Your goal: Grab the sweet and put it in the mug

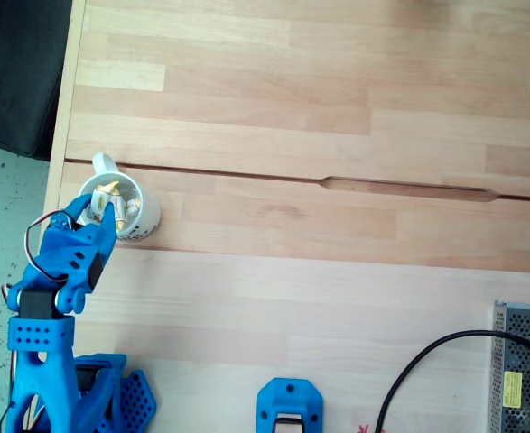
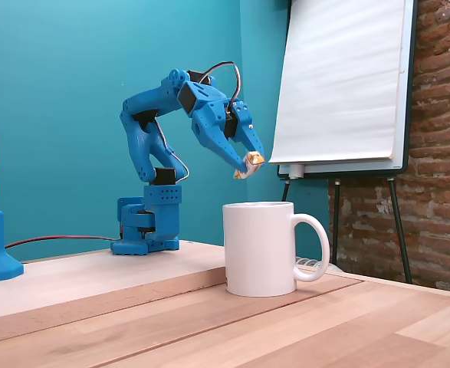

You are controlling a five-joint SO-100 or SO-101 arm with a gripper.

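In a fixed view from the side, the blue arm (image 2: 159, 115) reaches out over the white mug (image 2: 261, 249), and its gripper (image 2: 247, 163) is pinched on the sweet (image 2: 249, 163) — a small white piece with a yellow-gold end showing between the fingertips. The sweet hangs in the air above the mug's rim, a little left of its middle in this view, not touching it. The mug stands upright on the wooden table (image 2: 171, 322) with its loop handle to the right; its inside is hidden from this low angle.

In a fixed view from above, the gripper (image 1: 111, 200) covers part of the mug's (image 1: 143, 225) mouth at the left side of the table (image 1: 337, 298). Pale and yellow-gold bits show inside the rim, but the fingers overlap them, so it is hard to tell the held sweet (image 1: 111, 188) from any lying within — how many are in there I cannot tell. The handle points to the far left. The arm's (image 1: 66, 262) base is cut off at the near edge. A black cable (image 1: 427, 356) curves at the near right towards a metal mesh box (image 1: 523, 370), itself cut off by the frame, and a blue part (image 1: 289, 406) sits at the near edge, only partly in the picture.
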